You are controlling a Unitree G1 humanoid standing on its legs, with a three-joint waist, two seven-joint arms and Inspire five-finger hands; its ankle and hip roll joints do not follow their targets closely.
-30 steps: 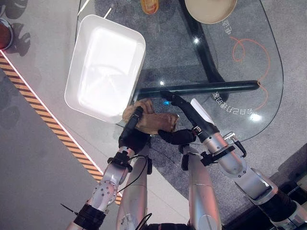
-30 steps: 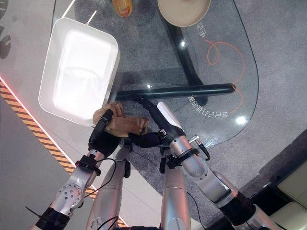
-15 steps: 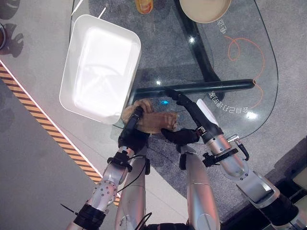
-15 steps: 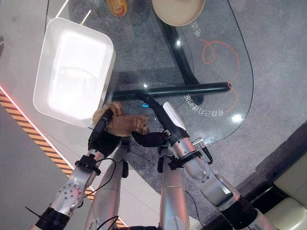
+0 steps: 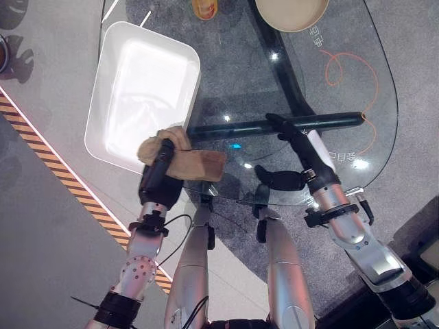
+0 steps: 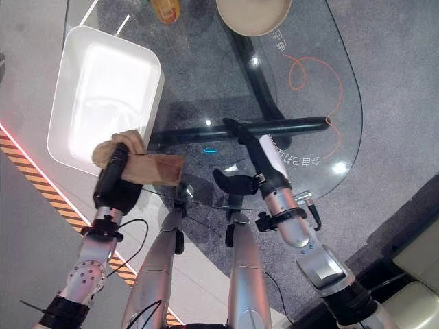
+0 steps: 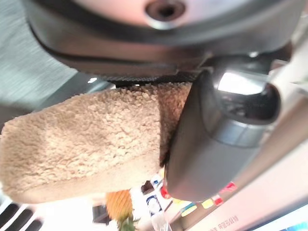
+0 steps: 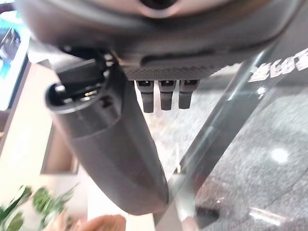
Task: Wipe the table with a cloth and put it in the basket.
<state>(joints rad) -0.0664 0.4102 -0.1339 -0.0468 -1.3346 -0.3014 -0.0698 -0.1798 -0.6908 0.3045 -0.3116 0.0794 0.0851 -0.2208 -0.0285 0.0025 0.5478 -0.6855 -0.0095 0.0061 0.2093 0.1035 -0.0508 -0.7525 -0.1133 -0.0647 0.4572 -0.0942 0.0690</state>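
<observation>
A fuzzy brown cloth (image 5: pixel 197 164) hangs at the near left edge of the glass table (image 5: pixel 240 82), one end bunched over the near rim of the white basket (image 5: pixel 113 41). My left hand (image 5: pixel 157 179) is shut on the cloth (image 7: pixel 86 144), with its thumb (image 7: pixel 207 139) pressed against it. To the right, apart from the cloth, my right hand (image 5: pixel 310 157) lies over the glass and is open. Its fingers (image 8: pixel 161 94) are straight and its thumb (image 8: pixel 110 149) stands out, with nothing in it.
A beige bowl (image 5: pixel 291 10) and an orange object (image 5: pixel 204 7) stand at the table's far edge. A black bar (image 5: pixel 274 125) runs under the glass, and orange lines (image 5: pixel 350 68) mark its right side. Striped tape (image 5: pixel 62 178) crosses the floor on the left.
My left hand has carried the cloth left and away from me, up to the basket's near rim. My right hand has come off the cloth and moved right over the glass.
</observation>
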